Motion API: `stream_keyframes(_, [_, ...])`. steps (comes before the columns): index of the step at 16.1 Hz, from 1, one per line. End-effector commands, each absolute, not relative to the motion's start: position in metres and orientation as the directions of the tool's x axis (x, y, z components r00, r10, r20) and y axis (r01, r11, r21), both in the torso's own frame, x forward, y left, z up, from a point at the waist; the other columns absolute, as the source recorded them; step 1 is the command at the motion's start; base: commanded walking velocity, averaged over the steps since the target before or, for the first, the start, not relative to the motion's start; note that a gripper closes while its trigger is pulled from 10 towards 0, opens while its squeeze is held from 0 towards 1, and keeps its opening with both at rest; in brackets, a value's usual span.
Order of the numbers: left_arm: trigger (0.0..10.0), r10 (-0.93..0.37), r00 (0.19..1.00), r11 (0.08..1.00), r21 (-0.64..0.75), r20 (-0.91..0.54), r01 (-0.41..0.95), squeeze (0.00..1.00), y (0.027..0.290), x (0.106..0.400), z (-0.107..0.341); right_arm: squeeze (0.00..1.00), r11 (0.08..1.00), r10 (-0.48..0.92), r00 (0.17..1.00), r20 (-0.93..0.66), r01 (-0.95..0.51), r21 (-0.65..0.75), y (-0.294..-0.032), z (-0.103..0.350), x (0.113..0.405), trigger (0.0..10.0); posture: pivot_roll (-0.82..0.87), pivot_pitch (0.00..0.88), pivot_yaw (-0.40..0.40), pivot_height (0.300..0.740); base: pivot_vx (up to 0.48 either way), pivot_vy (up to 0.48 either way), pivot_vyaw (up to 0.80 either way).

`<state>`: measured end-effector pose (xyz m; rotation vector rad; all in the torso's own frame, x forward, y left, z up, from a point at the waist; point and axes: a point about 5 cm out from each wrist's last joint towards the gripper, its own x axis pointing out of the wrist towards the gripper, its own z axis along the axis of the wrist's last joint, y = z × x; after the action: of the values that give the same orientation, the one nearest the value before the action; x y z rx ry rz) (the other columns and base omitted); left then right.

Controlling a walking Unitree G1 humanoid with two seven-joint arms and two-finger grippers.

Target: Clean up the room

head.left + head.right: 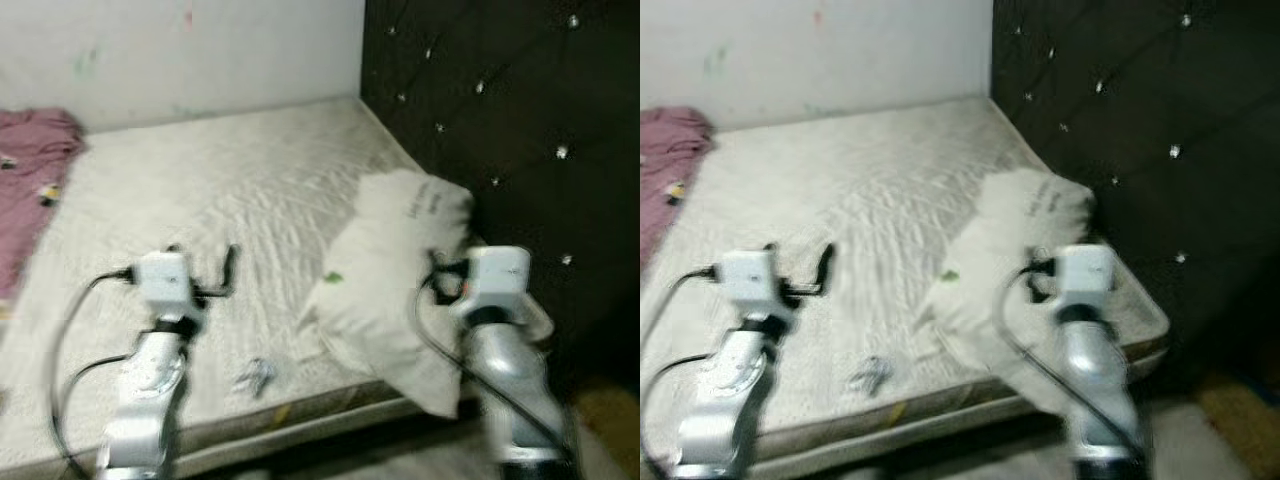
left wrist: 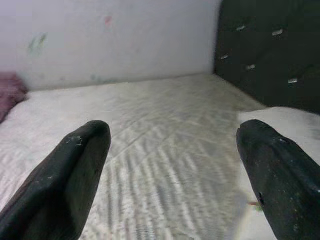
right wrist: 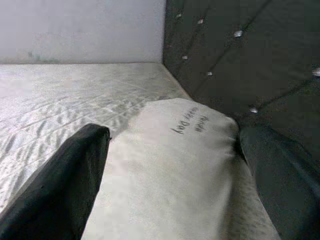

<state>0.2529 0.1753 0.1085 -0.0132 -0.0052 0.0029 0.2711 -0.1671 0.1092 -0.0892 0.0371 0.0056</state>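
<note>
Head view, bed: bare white quilted mattress (image 1: 220, 200) against a white wall, with a dark tufted headboard (image 1: 520, 120) studded with bright buttons along the robot's right.
Head view, target: crumpled white pillow with printed lettering (image 1: 390, 270) lies at the mattress's near right corner, its lower end hanging over the edge.
Head view, other clutter: pink crumpled cloth (image 1: 30, 170) on the far left of the mattress; a small pale scrap (image 1: 255, 375) near the front edge, too blurred to identify.
Head view, arms: left gripper (image 1: 225, 272) held above the mattress, well apart from the pillow; right arm raised just beside the pillow's right side.
Left wrist view: left gripper's two black fingers (image 2: 70, 180) spread wide, holding nothing, bare mattress beyond them.
Right wrist view: right gripper (image 3: 172, 190) spread wide and empty — the pillow lies between and just beyond its fingers (image 3: 60, 185).
Step in hand: judged as shifting the view of the bed, both arms held ready.
Procedure for grasping the pillow later: advance the right gripper until fabric bunches between the fingers, then close on a thick fold — not a thin edge.
Caution: keep the outer finger off the headboard; the overhanging end may slide floorward when lifted.
</note>
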Motion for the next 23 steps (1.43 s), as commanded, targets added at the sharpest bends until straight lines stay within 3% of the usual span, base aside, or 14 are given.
stream_keyframes(1, [10.0, -0.009, 1.000, 1.000, -0.014, 0.022, 0.009, 0.00, 0.1698, 0.2563, 0.1124, 0.00, 0.994, -0.030, 0.999, -0.033, 0.026, -0.109, -0.1778, 0.1096, 0.2697, 10.0, -0.07, 0.000, 0.014, 0.740, 0.000, 0.000, 0.00])
stream_keyframes(5, [10.0, 0.004, 1.000, 1.000, -0.030, -0.004, -0.004, 0.00, 0.1720, 0.2550, 0.1084, 0.00, 0.993, -0.037, 0.999, -0.039, 0.032, -0.115, -0.1792, 0.1077, 0.2691, 10.0, -0.06, 0.000, 0.016, 0.740, 0.000, 0.000, 0.70])
stream_keyframes(9, [10.0, -0.001, 1.000, 1.000, -0.027, -0.002, 0.001, 0.00, 0.1706, 0.2579, 0.1102, 0.00, 0.994, -0.030, 0.999, -0.032, 0.026, -0.110, -0.1764, 0.1095, 0.2719, 10.0, -0.07, 0.000, 0.022, 0.740, 0.000, 0.000, 0.00])
stream_keyframes(18, [10.0, -0.014, 1.000, 0.999, -0.029, 0.008, 0.014, 0.00, 0.1705, 0.2597, 0.1117, 0.00, 0.994, -0.026, 0.999, -0.020, 0.024, -0.109, -0.1721, 0.1117, 0.2764, 10.0, -0.06, 0.000, 0.022, 0.740, 0.000, 0.000, 0.73])
stream_keyframes(23, [10.0, -0.060, 0.998, 0.996, -0.068, -0.003, 0.060, 0.00, 0.1649, 0.2602, 0.1109, 0.00, 0.998, -0.046, 0.999, -0.028, 0.044, -0.054, -0.1745, 0.1106, 0.2757, 10.0, -0.07, 0.000, 0.024, 0.740, 0.000, 0.182, 0.00])
